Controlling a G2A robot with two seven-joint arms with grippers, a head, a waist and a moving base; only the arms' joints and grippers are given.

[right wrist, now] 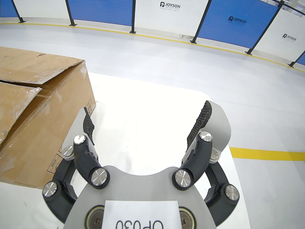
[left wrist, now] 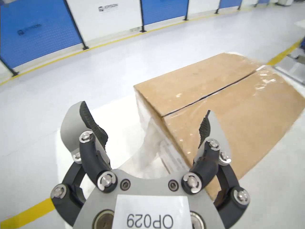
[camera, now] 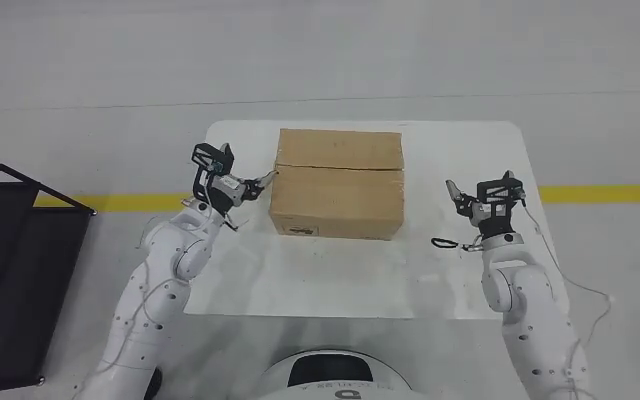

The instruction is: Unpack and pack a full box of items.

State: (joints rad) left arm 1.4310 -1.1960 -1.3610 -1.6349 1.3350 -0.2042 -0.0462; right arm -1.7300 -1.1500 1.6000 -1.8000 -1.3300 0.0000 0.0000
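Note:
A brown cardboard box [camera: 340, 185] stands on the white table [camera: 330, 275], its top flaps shut along a middle seam and covered with clear tape. My left gripper [camera: 256, 195] hangs open just off the box's left end, level with its upper edge. In the left wrist view the gripper [left wrist: 145, 110] has the corner of the box [left wrist: 214, 101] between its spread fingers, without touching it. My right gripper [camera: 458, 205] is open over bare table, a short gap from the box's right end. In the right wrist view, beyond the gripper [right wrist: 146, 107], the box [right wrist: 35, 101] has a slightly lifted, torn flap edge.
A thin black cable loop [camera: 447, 243] hangs from the right arm's wrist, just behind the gripper. A black rack [camera: 30, 270] stands on the floor to the left of the table. Free tabletop lies in front of the box. Blue and white fence panels [right wrist: 166, 5] ring the floor.

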